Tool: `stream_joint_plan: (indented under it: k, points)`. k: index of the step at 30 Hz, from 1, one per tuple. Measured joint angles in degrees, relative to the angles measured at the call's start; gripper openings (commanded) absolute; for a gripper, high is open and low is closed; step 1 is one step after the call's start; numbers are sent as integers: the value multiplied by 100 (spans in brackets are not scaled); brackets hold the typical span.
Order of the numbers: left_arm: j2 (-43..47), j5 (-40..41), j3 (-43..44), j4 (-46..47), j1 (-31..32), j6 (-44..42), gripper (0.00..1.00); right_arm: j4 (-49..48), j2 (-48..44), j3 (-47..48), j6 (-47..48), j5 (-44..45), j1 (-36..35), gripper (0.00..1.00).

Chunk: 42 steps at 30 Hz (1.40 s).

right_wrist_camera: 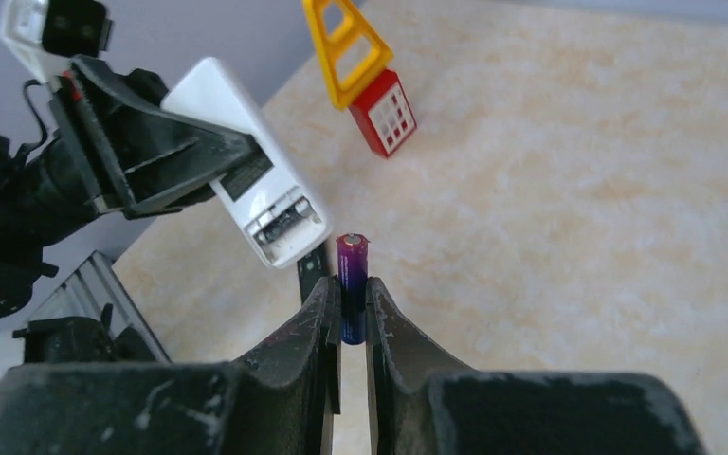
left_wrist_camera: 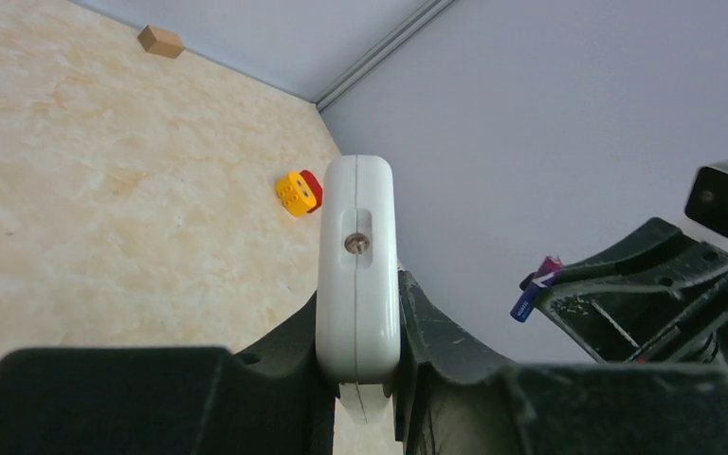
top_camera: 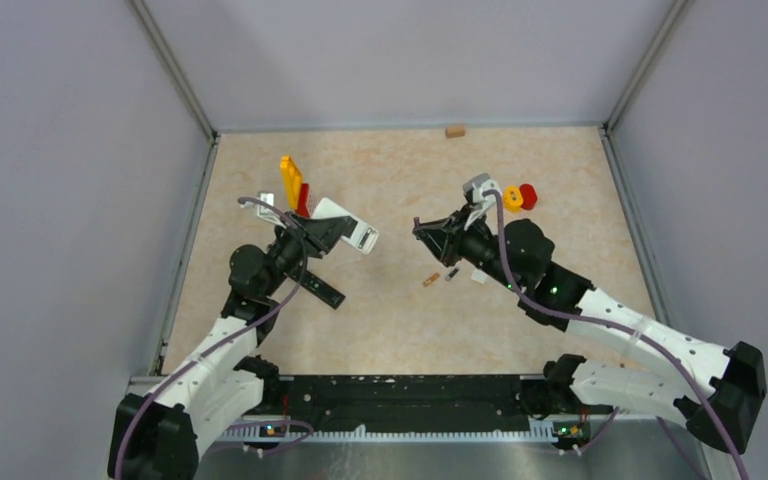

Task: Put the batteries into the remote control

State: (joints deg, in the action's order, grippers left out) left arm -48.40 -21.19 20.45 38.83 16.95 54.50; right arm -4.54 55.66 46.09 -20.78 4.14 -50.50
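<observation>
My left gripper (left_wrist_camera: 358, 318) is shut on the white remote control (left_wrist_camera: 358, 256), held off the table at the left (top_camera: 345, 228). Its open battery bay (right_wrist_camera: 284, 223) faces the right arm. My right gripper (right_wrist_camera: 351, 296) is shut on a purple-blue battery (right_wrist_camera: 352, 275) that sticks out past the fingertips, a short way from the bay. The top view shows that gripper (top_camera: 426, 230) to the right of the remote, with a gap between them. An orange battery (top_camera: 430, 281) and a dark battery (top_camera: 452, 273) lie on the table under the right arm.
A long black flat piece (top_camera: 318, 290) lies below the remote. A small white piece (top_camera: 478, 277) sits beside the loose batteries. Yellow and red toy blocks stand at the back left (top_camera: 295, 185) and back right (top_camera: 518, 196). A wooden block (top_camera: 455, 130) rests by the far wall.
</observation>
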Motion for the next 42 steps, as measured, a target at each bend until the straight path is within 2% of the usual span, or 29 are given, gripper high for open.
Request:
stream_joint_plan:
  k: [7,12,16,19,21,27,31,37,42]
  points:
    - [-472,-42,317,507,0,326,0,-1222,-28,-79,1694,-170,-195,0]
    - [-758,-39,326,1049,0,527,0,-1346,9,-7,1987,-175,-197,0]
    - [-920,-22,328,1357,0,601,0,-494,439,802,1235,-96,-199,0]
    - [-1021,-22,365,1401,0,651,0,385,935,1757,262,-37,-199,0]
    - [-1064,-13,378,1388,0,688,0,669,1067,1996,-404,2,-199,0]
    - [-1075,223,376,1204,0,850,0,1392,1292,2011,-2350,-125,-199,0]
    - [-1099,358,363,1029,0,894,0,1958,1808,2192,-3377,-275,-199,0]
    - [-1178,369,251,949,0,870,0,2424,2247,2194,-4448,-518,-199,0]
    - [-1178,343,118,955,0,789,0,2498,2288,2194,-4911,-549,-199,0]
